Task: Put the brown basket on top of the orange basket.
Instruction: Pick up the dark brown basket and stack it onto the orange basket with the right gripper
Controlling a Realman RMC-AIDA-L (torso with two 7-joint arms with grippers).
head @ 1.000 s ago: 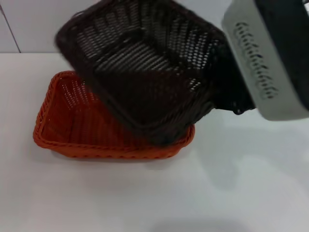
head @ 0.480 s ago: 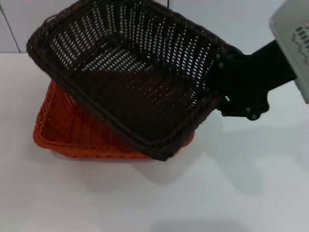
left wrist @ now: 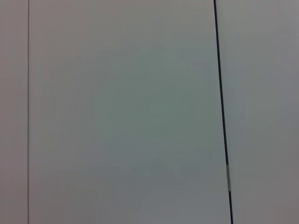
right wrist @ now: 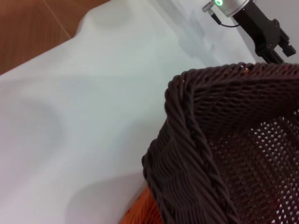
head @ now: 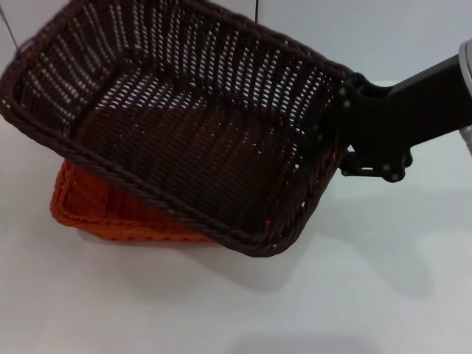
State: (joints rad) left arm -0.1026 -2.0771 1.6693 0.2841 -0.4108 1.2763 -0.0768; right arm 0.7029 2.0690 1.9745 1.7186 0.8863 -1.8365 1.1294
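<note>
- Above the white table [head: 383, 295], your right gripper [head: 341, 151] was clenched on the short end wall of the brown basket [head: 184, 140], carrying it clear of the surface and tilted, its near long rim dipping lower than the far one.
- Beneath it sat the orange basket [head: 96, 210], flat on the table, mostly covered; only its left end and part of its front rim showed in the head view.
- Alignment: the brown basket lay skewed against the orange one, its near right corner overhanging the orange front rim. Had you let go like this, it would likely have landed crooked or caught on the rim rather than nesting.
- Grip: you held one end only, so the free end could sag or swing; a slip at the weave would have dropped it onto the orange basket and pushed that one along the table.
- Contact: you could not tell whether the brown underside already touched the orange rim; lowering with the tilt uncorrected risked dragging the orange basket sideways.
- Left gripper [right wrist: 266, 32]: visible far off in the right wrist view, near the table's edge, well apart from both baskets; it was partly open.
</note>
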